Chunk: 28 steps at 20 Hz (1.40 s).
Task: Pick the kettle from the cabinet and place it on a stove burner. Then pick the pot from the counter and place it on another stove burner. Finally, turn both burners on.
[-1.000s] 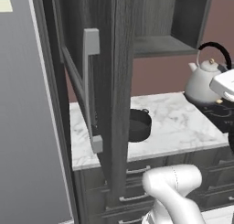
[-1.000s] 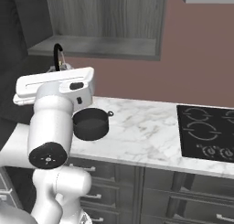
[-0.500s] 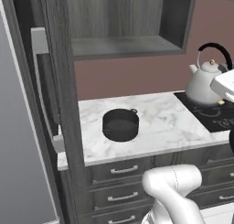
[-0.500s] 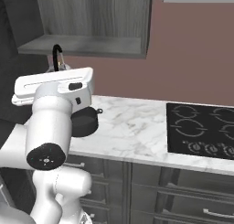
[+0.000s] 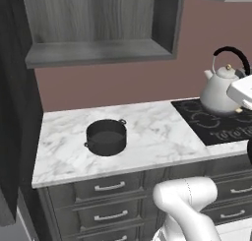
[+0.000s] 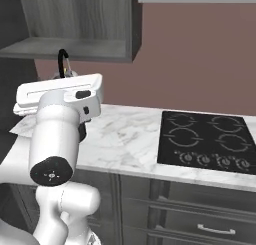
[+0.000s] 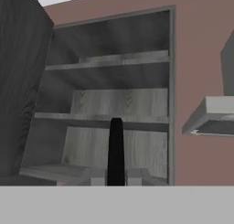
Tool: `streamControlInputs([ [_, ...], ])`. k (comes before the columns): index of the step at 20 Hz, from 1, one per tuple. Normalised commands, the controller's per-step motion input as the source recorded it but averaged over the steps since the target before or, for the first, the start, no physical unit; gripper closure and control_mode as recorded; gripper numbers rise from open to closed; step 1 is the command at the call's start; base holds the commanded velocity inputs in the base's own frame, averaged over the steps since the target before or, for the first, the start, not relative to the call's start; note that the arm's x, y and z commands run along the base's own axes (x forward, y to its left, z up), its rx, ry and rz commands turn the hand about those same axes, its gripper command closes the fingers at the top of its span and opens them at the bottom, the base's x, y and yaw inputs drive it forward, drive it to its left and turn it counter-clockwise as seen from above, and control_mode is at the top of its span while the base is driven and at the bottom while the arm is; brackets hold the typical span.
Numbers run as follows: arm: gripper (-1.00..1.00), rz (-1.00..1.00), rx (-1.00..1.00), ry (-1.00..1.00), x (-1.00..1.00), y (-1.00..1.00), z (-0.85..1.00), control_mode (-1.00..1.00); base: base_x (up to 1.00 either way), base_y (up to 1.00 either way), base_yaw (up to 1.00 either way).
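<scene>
Kettle (image 5: 220,91) hangs upright in the air by its thin black arched handle (image 7: 116,150), and we see it in the left base view above the rear part of the black cooktop (image 5: 216,124), its short spout turned toward the marble side and the knobbed lid on top. In the hand view the handle rises as a dark vertical bar right between the fingers (image 7: 135,176), which are closed on it; we read the grip as pinching the top of the arch, with the body of the kettle out of sight below.

The arm is raised with its forearm held level, the flat white hand (image 6: 57,92) lying horizontal and reaching sideways across the scene in the right base view, the handle's black loop poking up just behind it. The camera on the hand looks toward the cabinet (image 7: 109,113), whose grey shelves run level across the view.

On the desk (image 5: 147,132) the pot (image 5: 106,135) sits upright near the middle of the left half, well apart from the cooktop, its two loop handles set on a diagonal, one toward the back edge and one toward the front left. The stove burners (image 6: 182,136) show as broken white rings with the knobs (image 6: 212,160) along the front edge.
</scene>
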Motion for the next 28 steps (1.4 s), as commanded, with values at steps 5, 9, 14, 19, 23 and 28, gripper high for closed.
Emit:
streamControlInputs([
  [5, 1.0, 0.0, 0.0, 0.0, 0.0, 0.0, 0.0, 1.0, -0.04, -0.53, 0.0],
  [9, 1.0, 0.0, 0.0, 0.0, 0.0, 0.0, 0.0, 1.0, -0.01, -0.52, 0.0],
  [14, 1.0, 0.0, 0.0, 0.0, 0.0, 0.0, 0.0, 1.0, 0.0, -0.52, 0.0],
  [19, 1.0, 0.0, 0.0, 0.0, 0.0, 0.0, 0.0, 1.0, 0.0, -0.5, 0.0],
  [23, 1.0, 0.0, 0.0, 0.0, 0.0, 0.0, 0.0, 1.0, 0.0, -0.47, 0.0],
  [28, 1.0, 0.0, 0.0, 0.0, 0.0, 0.0, 0.0, 1.0, 0.03, -0.44, 0.0],
])
